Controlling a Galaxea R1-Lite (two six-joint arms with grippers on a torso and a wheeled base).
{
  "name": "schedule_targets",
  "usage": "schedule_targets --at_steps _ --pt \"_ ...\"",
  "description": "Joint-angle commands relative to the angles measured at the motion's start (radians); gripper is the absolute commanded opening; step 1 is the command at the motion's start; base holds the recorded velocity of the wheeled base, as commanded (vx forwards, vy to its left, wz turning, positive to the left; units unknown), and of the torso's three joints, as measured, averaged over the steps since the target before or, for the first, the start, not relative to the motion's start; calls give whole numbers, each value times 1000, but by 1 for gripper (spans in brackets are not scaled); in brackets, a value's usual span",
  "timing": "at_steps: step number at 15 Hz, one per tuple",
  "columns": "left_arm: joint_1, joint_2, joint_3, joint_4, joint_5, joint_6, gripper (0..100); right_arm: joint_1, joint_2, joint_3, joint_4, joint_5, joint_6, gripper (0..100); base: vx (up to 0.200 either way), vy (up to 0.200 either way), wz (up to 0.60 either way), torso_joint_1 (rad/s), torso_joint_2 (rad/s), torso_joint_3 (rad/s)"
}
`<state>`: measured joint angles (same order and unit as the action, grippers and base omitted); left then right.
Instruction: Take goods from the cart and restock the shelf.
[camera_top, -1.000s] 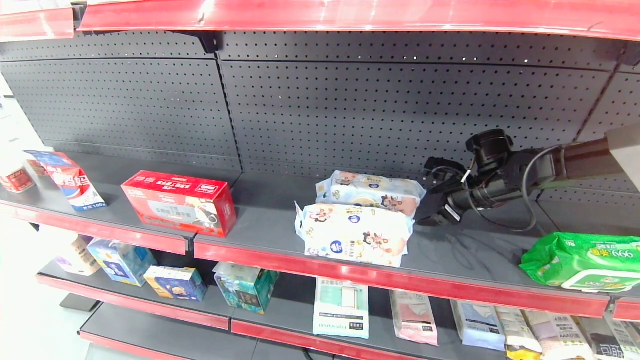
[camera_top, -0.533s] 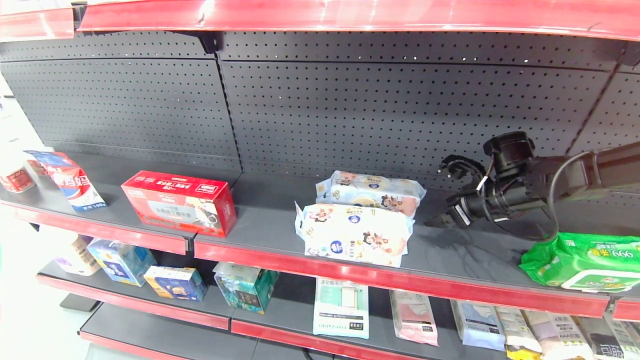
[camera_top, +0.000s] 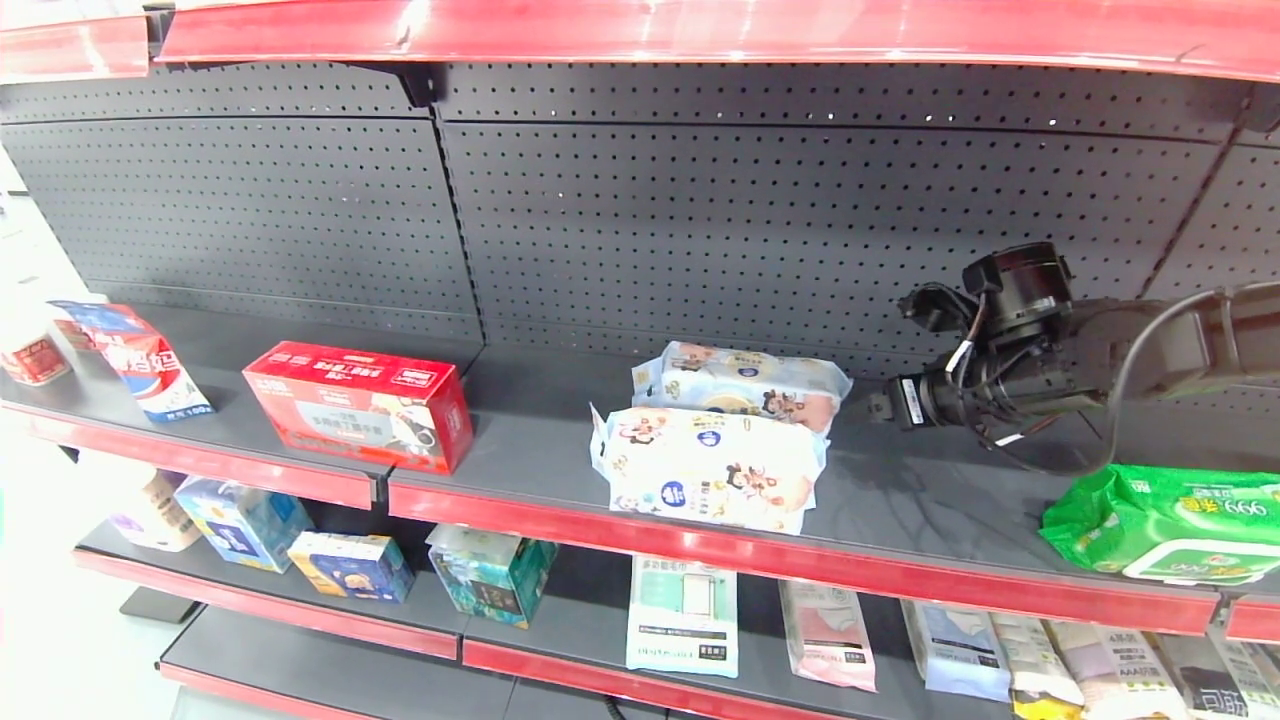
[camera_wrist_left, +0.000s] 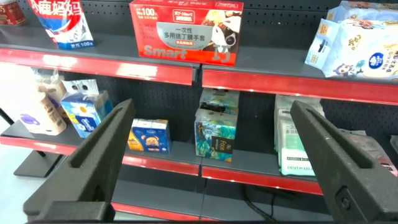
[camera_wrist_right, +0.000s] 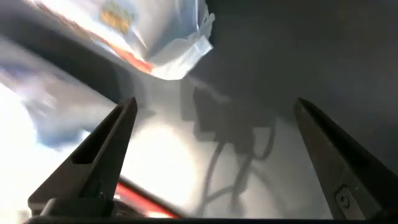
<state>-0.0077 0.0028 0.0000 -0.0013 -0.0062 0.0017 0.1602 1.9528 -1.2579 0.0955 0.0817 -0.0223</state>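
Note:
Two white wipes packs with cartoon print lie on the middle shelf (camera_top: 540, 440), one at the front (camera_top: 710, 465) and one behind it (camera_top: 740, 385). My right gripper (camera_top: 882, 408) hovers over the shelf board just right of the rear pack, apart from it. Its fingers (camera_wrist_right: 93, 162) stand open with nothing between them, and a corner of a wipes pack (camera_wrist_right: 155, 37) shows beyond them. My left gripper (camera_wrist_left: 211, 168) is open and empty in front of the shelving, facing the red box (camera_wrist_left: 186, 31) and the lower shelf.
A red box (camera_top: 360, 405) and a blue-and-red bag (camera_top: 135, 360) stand further left on the same shelf. A green wipes pack (camera_top: 1170, 520) lies at the right, under my right arm. Several boxes and packs fill the lower shelf (camera_top: 500, 575). Pegboard (camera_top: 700, 220) backs the shelf.
My right gripper has drawn back to the right, away from the wipes packs, and risen slightly. The packs have stayed put.

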Motion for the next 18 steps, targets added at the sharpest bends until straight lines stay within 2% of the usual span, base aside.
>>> schedule_targets --at_steps 1,3,5,11,14,18 --pt "0 0 0 0 0 0 100 25 -40 41 0 -37 48 100 0 0 0 0 0 0" --pt "0 0 0 0 0 0 100 68 -44 61 1 -72 182 100 0 0 0 0 0 0" --pt "0 0 0 0 0 0 100 101 -34 63 1 -119 257 100 0 0 0 0 0 0" --pt "0 0 0 0 0 0 100 111 6 40 0 -131 269 100 0 0 0 0 0 0" --pt "0 0 0 0 0 0 100 116 54 -38 0 -151 269 100 0 0 0 0 0 0" --pt "0 0 0 0 0 0 100 131 58 -46 1 -151 269 100 0 0 0 0 0 0"
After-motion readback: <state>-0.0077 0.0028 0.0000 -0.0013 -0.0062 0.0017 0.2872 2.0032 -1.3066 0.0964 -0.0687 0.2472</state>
